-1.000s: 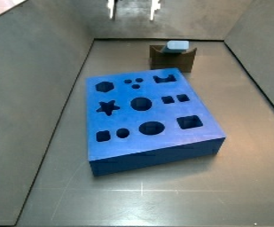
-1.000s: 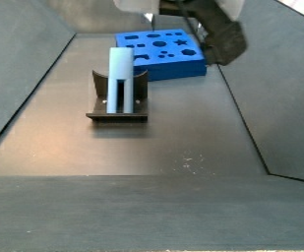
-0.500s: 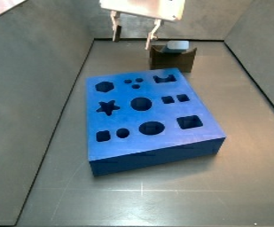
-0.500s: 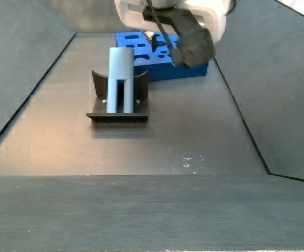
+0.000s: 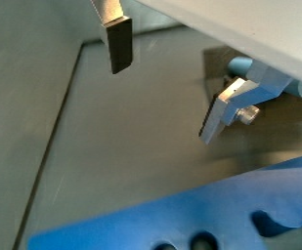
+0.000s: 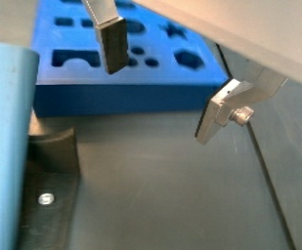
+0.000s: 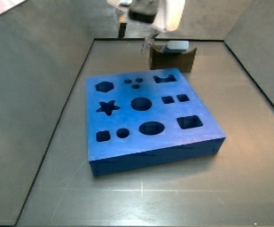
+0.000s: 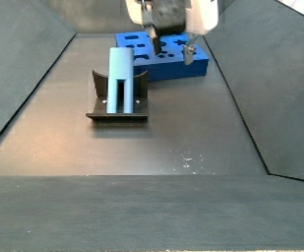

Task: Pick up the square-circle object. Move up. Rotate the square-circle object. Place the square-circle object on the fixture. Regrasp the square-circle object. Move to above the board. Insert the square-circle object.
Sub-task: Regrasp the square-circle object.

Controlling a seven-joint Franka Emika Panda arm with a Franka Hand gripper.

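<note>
Both wrist views show the gripper (image 5: 160, 83) spread wide, with nothing held between its fingers (image 6: 111, 44). In a side view the peg (image 8: 119, 77) is seen lying on its side in the fixture (image 8: 117, 103), with the board (image 8: 167, 54) at about 1 o'clock from it. The gripper (image 8: 169, 44) is seen hanging over the board's near edge, apart from the peg. In a side view the fixture (image 7: 175, 58) is seen beyond the board (image 7: 149, 120), at 12 o'clock.

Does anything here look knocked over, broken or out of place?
Nothing stands out. The pale peg lies on its side in the dark fixture, the blue board lies flat on the floor, and the claw hangs open and empty above them.
</note>
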